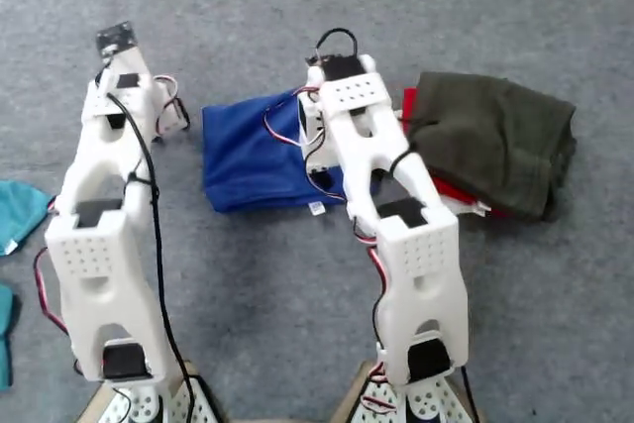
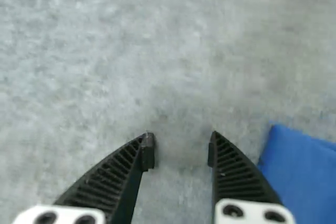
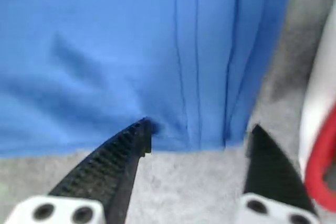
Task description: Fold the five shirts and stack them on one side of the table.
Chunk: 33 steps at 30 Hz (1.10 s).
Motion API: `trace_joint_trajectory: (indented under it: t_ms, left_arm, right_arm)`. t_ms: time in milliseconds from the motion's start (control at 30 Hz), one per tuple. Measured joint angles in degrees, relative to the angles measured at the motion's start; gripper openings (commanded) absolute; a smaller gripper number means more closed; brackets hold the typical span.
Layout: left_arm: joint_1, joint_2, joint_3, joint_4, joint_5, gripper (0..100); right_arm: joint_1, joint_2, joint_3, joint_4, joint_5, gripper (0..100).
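Observation:
A folded blue shirt [image 1: 253, 151] lies mid-table. My right arm [image 1: 357, 106] stands over its right edge. In the right wrist view my right gripper [image 3: 199, 135] is open and straddles the edge of the blue shirt [image 3: 131, 51], with one fingertip [image 3: 143, 129] touching the cloth. My left arm [image 1: 119, 96] is to the shirt's left. My left gripper [image 2: 181, 150] is open over bare grey table, with a corner of the blue shirt [image 2: 299, 177] beside it. A dark green shirt [image 1: 495, 136] lies folded on top of a red shirt [image 1: 409, 104] and a white one [image 1: 466, 205] at the right.
A teal shirt [image 1: 20, 213] lies at the table's left edge, with more teal cloth [image 1: 4, 324] below it. The grey felt table [image 1: 248, 274] is bare in front of the blue shirt. The stack's white and red edges [image 3: 320, 129] sit close to my right gripper.

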Motion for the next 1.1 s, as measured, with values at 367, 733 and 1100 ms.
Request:
trace_joint_trajectory:
  t_ms: [367,733,1100]
  left_arm:
    - [-0.44,6.86,-12.04,8.53,-0.09,19]
    - [-0.44,6.86,-12.04,8.53,-0.09,19]
    - [-0.44,6.86,-12.04,8.53,-0.09,19]
  right_arm:
    - [0.09,6.42,-2.55,-4.57,-0.44,33.5]
    - [0.09,7.82,-2.81,-4.31,-0.44,6.4]
    - [0.18,7.82,-2.99,-2.02,-0.53,3.0]
